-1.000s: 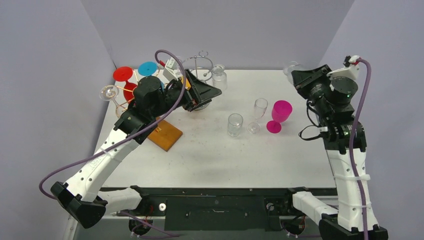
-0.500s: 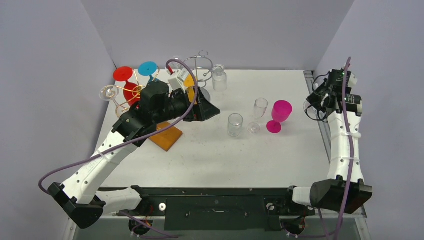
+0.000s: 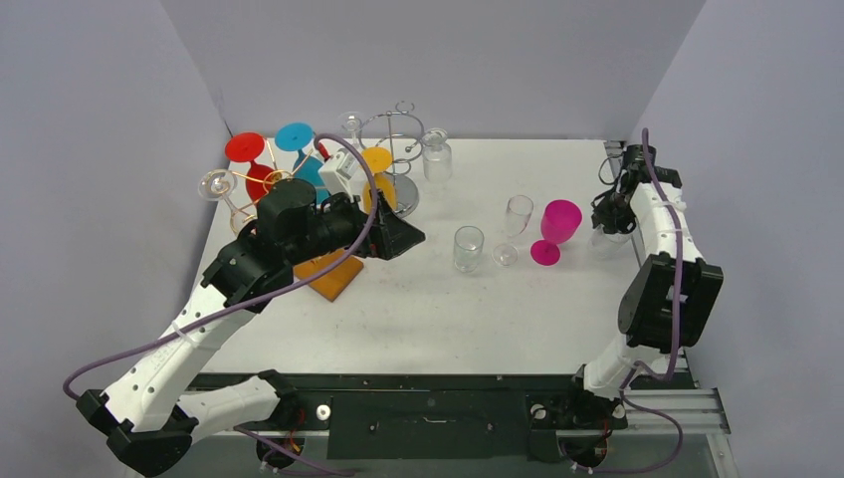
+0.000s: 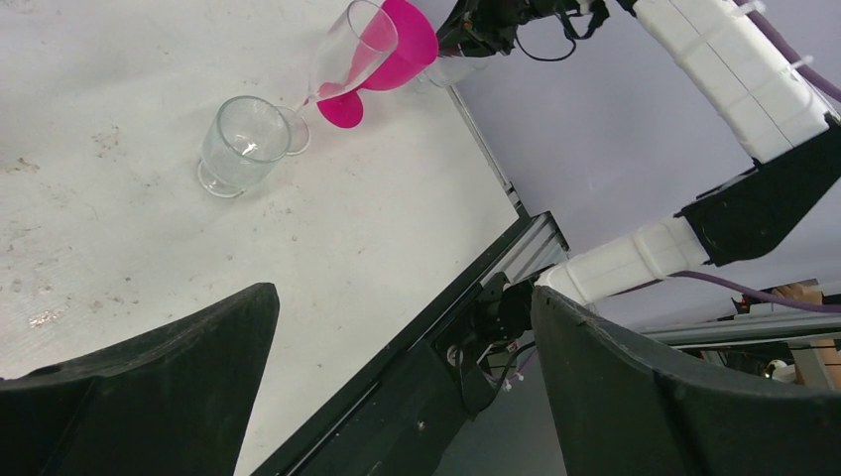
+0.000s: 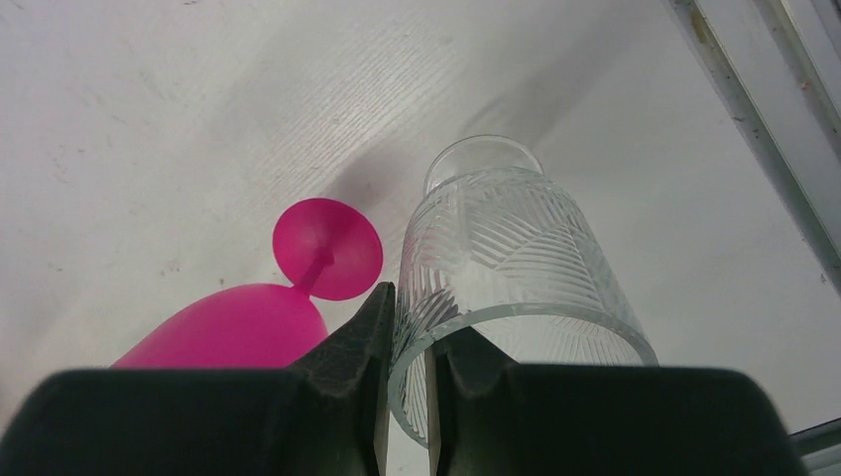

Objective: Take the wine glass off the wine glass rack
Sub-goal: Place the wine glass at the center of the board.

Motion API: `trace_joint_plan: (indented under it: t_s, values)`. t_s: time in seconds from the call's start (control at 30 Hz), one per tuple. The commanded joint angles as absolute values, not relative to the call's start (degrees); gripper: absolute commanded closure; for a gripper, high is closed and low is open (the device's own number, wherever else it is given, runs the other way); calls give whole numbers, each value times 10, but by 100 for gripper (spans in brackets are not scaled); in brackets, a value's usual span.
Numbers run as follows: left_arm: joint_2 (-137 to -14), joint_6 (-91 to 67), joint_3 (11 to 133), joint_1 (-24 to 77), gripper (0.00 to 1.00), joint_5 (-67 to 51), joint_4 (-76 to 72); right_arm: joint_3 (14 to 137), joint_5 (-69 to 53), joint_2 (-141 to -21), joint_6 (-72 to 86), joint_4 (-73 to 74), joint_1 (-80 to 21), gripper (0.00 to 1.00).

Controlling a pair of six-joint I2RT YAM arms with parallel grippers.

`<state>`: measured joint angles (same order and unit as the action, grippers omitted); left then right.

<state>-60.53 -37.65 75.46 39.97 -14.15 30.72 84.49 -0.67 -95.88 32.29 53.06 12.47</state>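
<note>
A wooden rack [image 3: 329, 272] at the left holds a red glass [image 3: 245, 147], a blue glass [image 3: 295, 136] and a clear glass [image 3: 214, 183]. A wire rack [image 3: 399, 127] behind it carries an orange glass [image 3: 377, 161] and a clear glass [image 3: 435, 157]. My left gripper [image 3: 403, 237] is open and empty, just right of the wooden rack, above the table [image 4: 402, 293]. My right gripper [image 3: 609, 224] is shut on the rim of a clear patterned glass [image 5: 506, 248], one finger inside and one outside [image 5: 409, 297], low at the table's right edge [image 3: 605, 244].
A clear tumbler [image 3: 468, 247], a flute [image 3: 517, 217] and a magenta goblet [image 3: 555, 227] stand mid-right on the table. They also show in the left wrist view: tumbler [image 4: 243, 144], flute [image 4: 352, 50], goblet [image 4: 402, 45]. The goblet [image 5: 327, 248] is close beside the held glass.
My right arm has swung out and down, bringing the patterned glass to the table's right edge beside the magenta goblet. My left gripper has drawn back from the wire rack toward the near side.
</note>
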Motion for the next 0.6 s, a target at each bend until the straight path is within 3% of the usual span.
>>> trace_joint_plan:
  t_s: [0.0,0.33,0.57]
  values:
    - [-589,-361,751,402,4,-143,298,868,5,-988,311,504,130,100]
    - [-586,-360,746,402,4,-147,297,915,-14,-1060,305,518,136,100]
    - [-592,-363,746,401,4,-152,294,925,-13,-1076,304,523,136,87]
